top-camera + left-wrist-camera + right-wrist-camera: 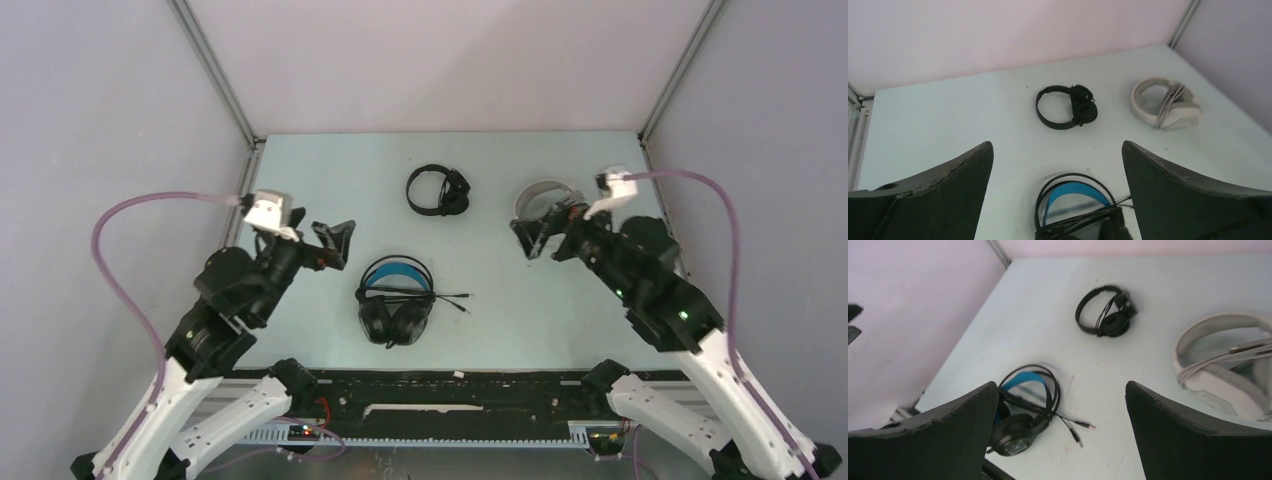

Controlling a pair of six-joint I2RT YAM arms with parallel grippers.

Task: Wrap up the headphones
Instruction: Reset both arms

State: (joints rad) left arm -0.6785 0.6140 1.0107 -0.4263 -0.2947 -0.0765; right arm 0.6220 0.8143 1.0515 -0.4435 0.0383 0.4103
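Bolted along the bottom edge of the overhead frame, the left arm (230,300) and right arm (650,290) reach in over the pale worktop (320,170), and we find both sets of jaws spread wide and holding nothing. The left jaws hang at centre left, just beside the bulky black headset (395,320) with the blue-lined band, lower centre. Its cable lies bunched across the cups with the plug ends (466,299) trailing right, so we judge this one the likeliest to need work. The right jaws hover at upper right, overlapping the white headset (1180,112), whose pale cable crosses its band. The small black headset (456,192) sits upper centre, well apart from both. We note bare worktop between all three, giving room to swing. The enclosure walls (120,120) and corner posts (215,70) hem the left and right edges closely.
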